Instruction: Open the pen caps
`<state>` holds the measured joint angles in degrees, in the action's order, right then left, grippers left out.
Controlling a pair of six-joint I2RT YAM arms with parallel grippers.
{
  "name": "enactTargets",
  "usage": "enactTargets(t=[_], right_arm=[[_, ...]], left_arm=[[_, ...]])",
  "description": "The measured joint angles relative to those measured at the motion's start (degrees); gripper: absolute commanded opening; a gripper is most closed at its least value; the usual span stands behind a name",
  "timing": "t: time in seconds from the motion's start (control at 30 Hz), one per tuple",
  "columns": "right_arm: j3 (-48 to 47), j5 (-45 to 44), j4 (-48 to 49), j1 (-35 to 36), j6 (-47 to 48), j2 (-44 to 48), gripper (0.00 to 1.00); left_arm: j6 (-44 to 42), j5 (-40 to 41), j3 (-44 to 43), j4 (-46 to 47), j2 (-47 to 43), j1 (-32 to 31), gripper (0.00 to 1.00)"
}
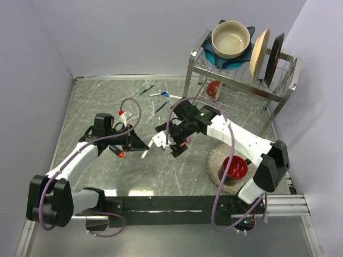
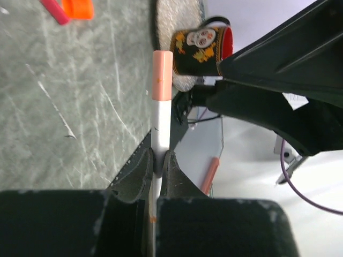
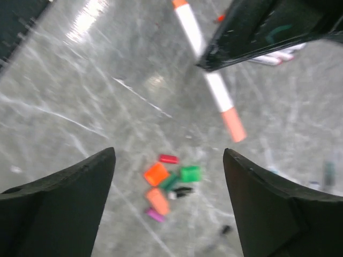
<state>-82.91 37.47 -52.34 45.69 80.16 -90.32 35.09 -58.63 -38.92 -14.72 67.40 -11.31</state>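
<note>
– Fingers (image 2: 140,171) of the left gripper (image 2: 159,160): how do they stand?
– Pressed onto a white marker barrel (image 2: 159,123), pinching it low down. The salmon cap (image 2: 162,75) sits on the barrel's far end, in the air above the table (image 2: 64,107).
– And the right gripper (image 3: 169,152)?
– Its fingers (image 3: 80,182) are spread wide with nothing between them. Beneath them a cluster of loose caps (image 3: 170,184) lies on the table: red, orange, green, pink, perhaps black, since that view is blurred.
– Anything in the way?
– The left gripper's dark body covers the barrel's middle in the right wrist view. Beyond the salmon cap a patterned mug (image 2: 199,45) stands on a round mat (image 2: 177,16).
</note>
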Motion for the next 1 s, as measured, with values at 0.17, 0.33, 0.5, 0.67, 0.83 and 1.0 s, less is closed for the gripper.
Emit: enactTargets(t=[0.17, 0.33, 0.5, 0.67, 0.83, 1.0], right_arm=[[0.0, -2.4, 2.3, 1.1, 2.9, 0.3, 0.76], [0.0, -4.2, 3.6, 2.6, 3.8, 0.0, 0.66], [0.1, -6.3, 4.3, 4.9, 4.7, -1.2, 0.57], [1.4, -8.5, 5.8, 6.1, 4.8, -2.9, 0.45], [1.6, -11.1, 6.5, 6.5, 4.5, -4.7, 0.38], [3.3, -12.9, 7.7, 6.5, 3.7, -5.0, 0.25]], left_arm=[[-0.4, -1.6, 0.0, -0.2, 0.9, -2.4, 0.01], [-0.6, -2.2, 0.0, -0.2, 2.2, -4.8, 0.01], [-0.5, -3.1, -0.1, -0.1, 2.2, -5.3, 0.01], [-0.5, -3.5, -0.2, 0.2, 2.2, -6.2, 0.01], [-0.5, -3.7, -0.7, 0.2, 2.2, -6.6, 0.01], [-0.5, -3.7, -0.8, 0.2, 2.2, -6.6, 0.01]])
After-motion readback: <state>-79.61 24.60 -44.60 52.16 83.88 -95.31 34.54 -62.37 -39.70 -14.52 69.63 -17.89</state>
